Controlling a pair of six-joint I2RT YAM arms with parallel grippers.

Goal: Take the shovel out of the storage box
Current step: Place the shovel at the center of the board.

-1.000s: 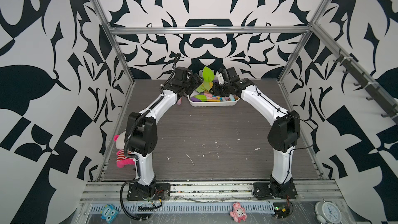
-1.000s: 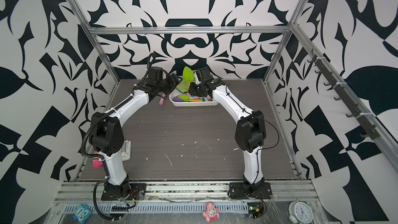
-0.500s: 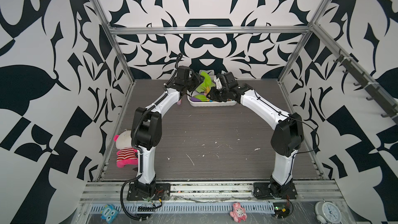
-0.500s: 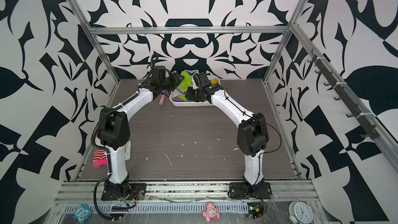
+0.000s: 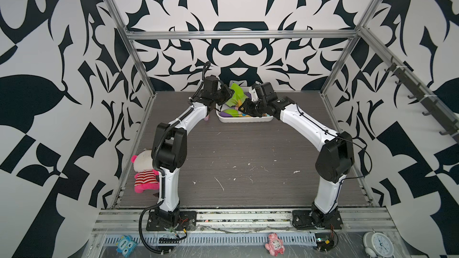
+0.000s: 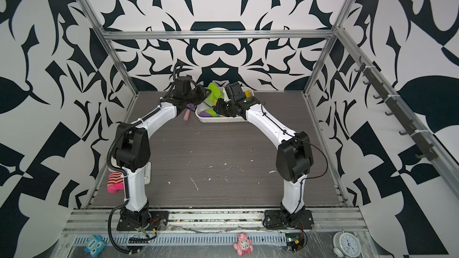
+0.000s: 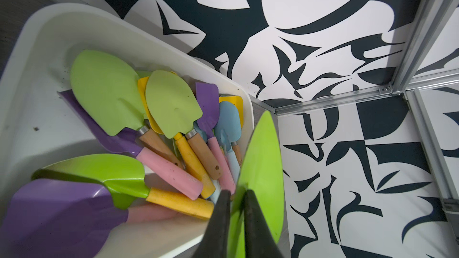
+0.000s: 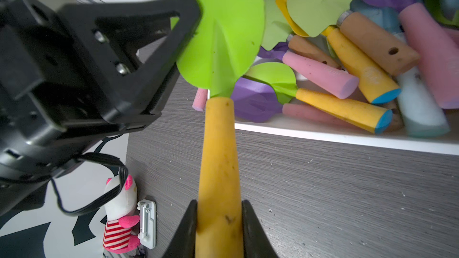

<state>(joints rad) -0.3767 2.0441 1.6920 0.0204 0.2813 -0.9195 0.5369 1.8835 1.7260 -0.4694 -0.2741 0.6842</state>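
Bright, even light; wrist views seemingly blurred up close.

The shovel (image 8: 219,125), a bright green pointed blade on a tapered yellow handle, hangs tilted above the left end of the storage box (image 5: 244,120), its handle out past the rim. The storage box, a shallow white plastic tub with rounded corners, sits at the far edge of the tabletop (image 5: 248,160), heaped with coloured toy shovels (image 7: 171,105).

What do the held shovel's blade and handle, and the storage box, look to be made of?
The shovel blade looks like thin painted sheet metal: satin green, pressed centre crease. The shovel handle is probably painted wood: matte yellow, dark scuffs. The storage box seems moulded white plastic: smooth, slightly glossy, rounded rim.
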